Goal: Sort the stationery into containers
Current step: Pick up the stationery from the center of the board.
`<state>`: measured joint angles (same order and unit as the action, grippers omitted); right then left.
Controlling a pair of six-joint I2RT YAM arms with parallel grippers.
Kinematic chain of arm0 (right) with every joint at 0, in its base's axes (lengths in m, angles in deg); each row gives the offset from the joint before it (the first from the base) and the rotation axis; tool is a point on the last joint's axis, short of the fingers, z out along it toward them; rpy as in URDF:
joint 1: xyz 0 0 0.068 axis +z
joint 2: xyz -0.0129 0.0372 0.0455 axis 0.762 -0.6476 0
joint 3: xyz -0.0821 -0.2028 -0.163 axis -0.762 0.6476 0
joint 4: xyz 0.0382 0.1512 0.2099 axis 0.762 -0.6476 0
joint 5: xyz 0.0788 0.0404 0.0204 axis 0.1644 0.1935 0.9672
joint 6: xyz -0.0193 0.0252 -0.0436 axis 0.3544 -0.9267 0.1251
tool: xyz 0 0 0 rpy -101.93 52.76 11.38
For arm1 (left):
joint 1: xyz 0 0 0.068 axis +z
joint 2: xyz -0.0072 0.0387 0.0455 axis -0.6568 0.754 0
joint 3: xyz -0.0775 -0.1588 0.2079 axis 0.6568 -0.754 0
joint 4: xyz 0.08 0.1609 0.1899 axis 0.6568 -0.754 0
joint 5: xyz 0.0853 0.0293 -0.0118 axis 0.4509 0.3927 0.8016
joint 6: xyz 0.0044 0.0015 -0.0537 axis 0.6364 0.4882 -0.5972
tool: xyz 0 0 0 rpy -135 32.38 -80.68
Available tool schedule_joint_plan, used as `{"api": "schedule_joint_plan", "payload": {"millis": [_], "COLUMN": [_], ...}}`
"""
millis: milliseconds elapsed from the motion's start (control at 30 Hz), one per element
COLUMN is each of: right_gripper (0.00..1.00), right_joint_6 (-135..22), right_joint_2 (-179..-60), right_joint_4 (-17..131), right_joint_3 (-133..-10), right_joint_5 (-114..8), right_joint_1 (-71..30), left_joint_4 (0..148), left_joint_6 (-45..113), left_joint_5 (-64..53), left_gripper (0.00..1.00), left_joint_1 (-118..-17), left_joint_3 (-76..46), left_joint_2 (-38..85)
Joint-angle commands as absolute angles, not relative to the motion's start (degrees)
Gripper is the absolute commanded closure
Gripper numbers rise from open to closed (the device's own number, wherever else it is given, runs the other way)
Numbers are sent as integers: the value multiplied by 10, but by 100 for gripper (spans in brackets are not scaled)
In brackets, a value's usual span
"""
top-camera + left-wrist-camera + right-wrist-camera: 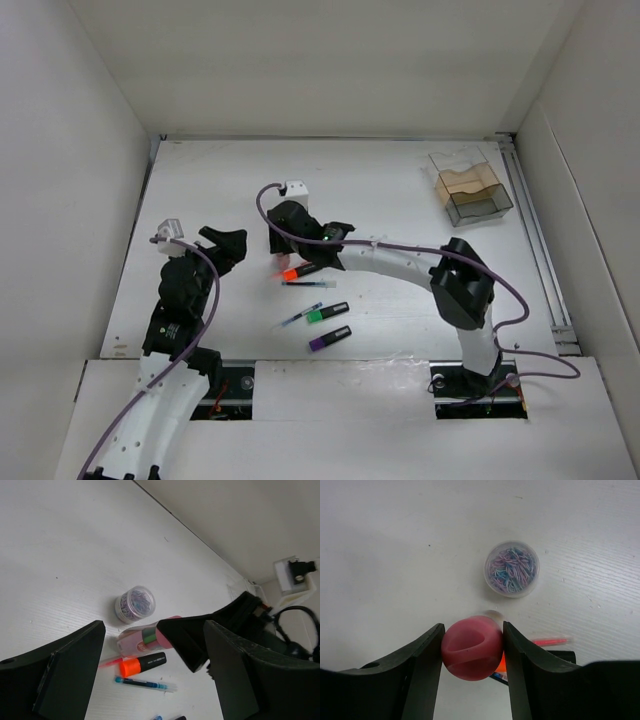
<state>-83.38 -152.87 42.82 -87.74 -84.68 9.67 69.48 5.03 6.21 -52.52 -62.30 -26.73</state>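
A clear jar with a pink top (471, 647) is upright, and my right gripper (472, 636) is shut on that top, one finger on each side. The jar's body with a green band (142, 637) shows beside a right finger (186, 641). Just in front lie an orange-ended highlighter (297, 271) and a thin blue pen (308, 285). Nearer the arms are a second pen (297, 319), a green highlighter (325, 313) and a purple one (328, 338). My left gripper (228, 250) hovers open to the left, holding nothing. The smoky organiser (470, 187) stands far right.
A small round clear pot of coloured paper clips (512, 569) stands just beyond the jar. A thin pink stick (549, 642) lies by the orange highlighter. White walls enclose the table on the left, back and right. Purple cables run along both arms.
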Motion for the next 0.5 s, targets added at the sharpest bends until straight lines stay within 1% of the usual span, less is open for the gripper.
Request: {"api": "schedule_joint_plan", "payload": {"millis": [0, 100, 133, 200, 233, 267, 367, 400, 467], "right_gripper": [77, 77, 78, 78, 79, 79, 79, 79, 81], "right_joint_6": [-834, -846, -852, -876, -882, -891, -919, -924, -942], "right_joint_2": [-1431, -1379, -1368, -1345, -1339, -1339, -1333, -1350, -1368], "right_joint_4": [446, 446, 446, 446, 446, 446, 451, 451, 446], "right_joint_3": [-897, -902, -902, -902, -902, -908, -926, -944, -969], "right_joint_5": [-860, -840, -828, -817, -811, -823, -860, -866, -879], "right_joint_1": [89, 31, -13, -65, -93, -143, -213, -257, -301], "left_joint_4": [733, 763, 770, 803, 815, 827, 874, 887, 925], "left_joint_6": [63, 80, 86, 105, 111, 111, 127, 127, 139], "left_joint_5": [52, 17, 4, -29, -67, -84, -130, -141, -172], "left_gripper": [23, 23, 23, 24, 24, 24, 21, 21, 20], "left_joint_1": [-531, -531, -531, -531, -531, -531, -531, -536, -536], "left_joint_3": [-628, -636, -641, -649, -649, -655, -663, -670, -675], "left_joint_2": [-272, -272, -272, -249, -237, -225, -171, -157, -116]}}
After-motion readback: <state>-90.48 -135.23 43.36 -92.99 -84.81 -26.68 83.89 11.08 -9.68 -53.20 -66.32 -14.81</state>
